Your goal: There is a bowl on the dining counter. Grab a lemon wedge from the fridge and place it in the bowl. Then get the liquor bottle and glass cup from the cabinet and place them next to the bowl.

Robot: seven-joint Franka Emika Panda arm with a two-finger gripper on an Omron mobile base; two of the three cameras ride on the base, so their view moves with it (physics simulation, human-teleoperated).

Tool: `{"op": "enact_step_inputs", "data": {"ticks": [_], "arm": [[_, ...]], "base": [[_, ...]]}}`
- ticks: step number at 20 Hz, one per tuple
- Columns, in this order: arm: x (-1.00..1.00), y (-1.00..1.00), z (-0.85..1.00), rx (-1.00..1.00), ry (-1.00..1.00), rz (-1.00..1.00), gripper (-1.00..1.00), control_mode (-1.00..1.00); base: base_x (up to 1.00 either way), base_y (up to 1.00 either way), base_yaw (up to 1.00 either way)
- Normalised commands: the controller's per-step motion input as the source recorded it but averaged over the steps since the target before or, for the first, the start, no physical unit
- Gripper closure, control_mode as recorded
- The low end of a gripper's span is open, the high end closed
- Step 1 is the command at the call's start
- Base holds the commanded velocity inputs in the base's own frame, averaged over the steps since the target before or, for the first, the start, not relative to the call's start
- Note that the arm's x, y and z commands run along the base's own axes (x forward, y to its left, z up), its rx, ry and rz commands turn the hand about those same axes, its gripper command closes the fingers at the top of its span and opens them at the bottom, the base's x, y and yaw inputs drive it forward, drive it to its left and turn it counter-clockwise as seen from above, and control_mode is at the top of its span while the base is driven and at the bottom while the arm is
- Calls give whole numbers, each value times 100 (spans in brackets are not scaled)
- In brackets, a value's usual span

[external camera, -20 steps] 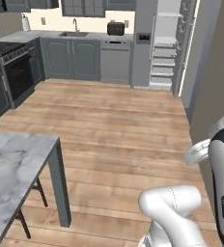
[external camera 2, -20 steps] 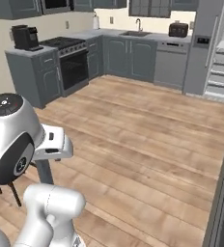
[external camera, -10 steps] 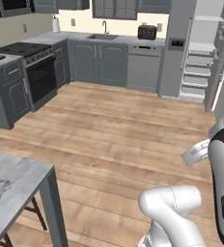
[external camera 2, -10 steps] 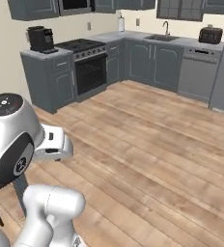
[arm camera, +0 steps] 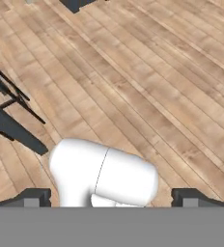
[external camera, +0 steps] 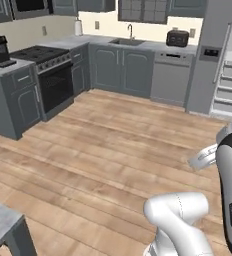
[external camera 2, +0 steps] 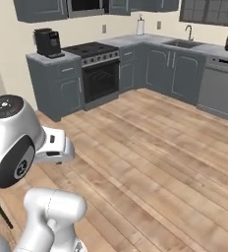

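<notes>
While the base faces the wooden floor (external camera: 113,150), status is recorded:
Gripper (arm camera: 111,198): jaws spread, nothing grasped, kept ready for fetching.
Fridge (external camera: 215,55): stood far right, not yet reached.

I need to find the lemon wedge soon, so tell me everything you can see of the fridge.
The fridge stands at the far right end of the grey cabinet run, beside the dishwasher. It is tall, with a smooth grey front, a dark dispenser panel at mid height and a long pale vertical handle. To its right, white shelves show, so that side looks open. Its top is cut off. No lemon wedge can be made out.
</notes>
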Motion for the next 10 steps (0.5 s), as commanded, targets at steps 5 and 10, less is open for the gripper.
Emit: {"op": "enact_step_inputs", "data": {"ticks": [5, 10], "arm": [[0, 0, 0, 0, 0, 0, -100, 100], [0, 0, 0, 0, 0, 0, -100, 100]], "base": [[97, -33, 27], [95, -46, 32]]}}
